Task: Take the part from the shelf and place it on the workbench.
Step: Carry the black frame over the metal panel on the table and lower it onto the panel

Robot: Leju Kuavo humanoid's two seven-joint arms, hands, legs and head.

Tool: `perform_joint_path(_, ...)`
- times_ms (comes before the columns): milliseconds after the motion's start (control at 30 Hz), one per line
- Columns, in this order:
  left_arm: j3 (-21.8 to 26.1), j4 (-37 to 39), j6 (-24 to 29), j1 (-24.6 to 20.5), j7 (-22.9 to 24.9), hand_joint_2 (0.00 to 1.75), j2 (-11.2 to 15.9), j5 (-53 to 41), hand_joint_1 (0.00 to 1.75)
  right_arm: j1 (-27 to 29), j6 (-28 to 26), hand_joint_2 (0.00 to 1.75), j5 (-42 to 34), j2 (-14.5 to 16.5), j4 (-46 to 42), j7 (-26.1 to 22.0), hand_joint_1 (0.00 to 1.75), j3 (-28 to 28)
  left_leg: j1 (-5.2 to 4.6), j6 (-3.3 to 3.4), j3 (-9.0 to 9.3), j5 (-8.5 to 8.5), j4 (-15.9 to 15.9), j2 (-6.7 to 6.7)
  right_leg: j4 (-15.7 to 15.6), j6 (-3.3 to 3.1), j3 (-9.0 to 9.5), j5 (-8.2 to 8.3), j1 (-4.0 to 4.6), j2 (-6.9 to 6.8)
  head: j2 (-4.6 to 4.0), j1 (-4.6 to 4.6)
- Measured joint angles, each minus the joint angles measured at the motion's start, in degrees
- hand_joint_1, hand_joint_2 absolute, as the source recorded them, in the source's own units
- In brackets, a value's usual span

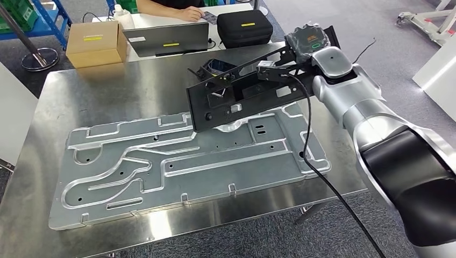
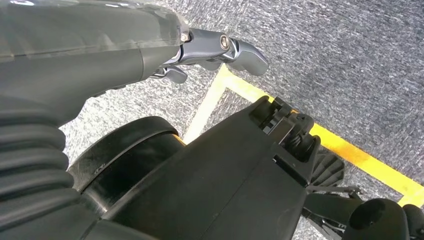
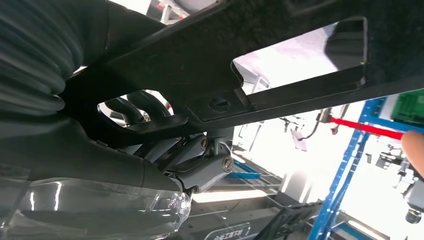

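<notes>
The right robot hand (image 1: 271,72) grips a flat black part (image 1: 242,99) by its far edge and holds it tilted above the steel tabletop (image 1: 48,107), over the far right end of a large grey stamped metal plate (image 1: 161,161) lying there. In the right wrist view its fingers (image 3: 200,165) curl around the part's frame. The left robot hand (image 2: 220,50) hangs over the grey carpet, holding nothing, fingers loosely curled.

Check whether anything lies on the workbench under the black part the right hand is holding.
Yes. The right hand holds the black part tilted above the workbench, and a large stamped metal panel lies flat right below its lower edge. Bare steel shows behind the panel.
</notes>
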Motion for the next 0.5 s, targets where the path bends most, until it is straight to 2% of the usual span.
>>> perform_joint_path(500,0.25,-0.01,0.46,0.01,-0.85,1.75,-0.2,0.24,0.0,6.33,-2.7,1.75,1.45,11.85,1.98,2.85,1.75,0.88,0.03,-0.01,0.04,-0.01,-0.02,0.04,0.01,-0.07,0.0,-0.05,0.03,0.03,0.0,0.0)
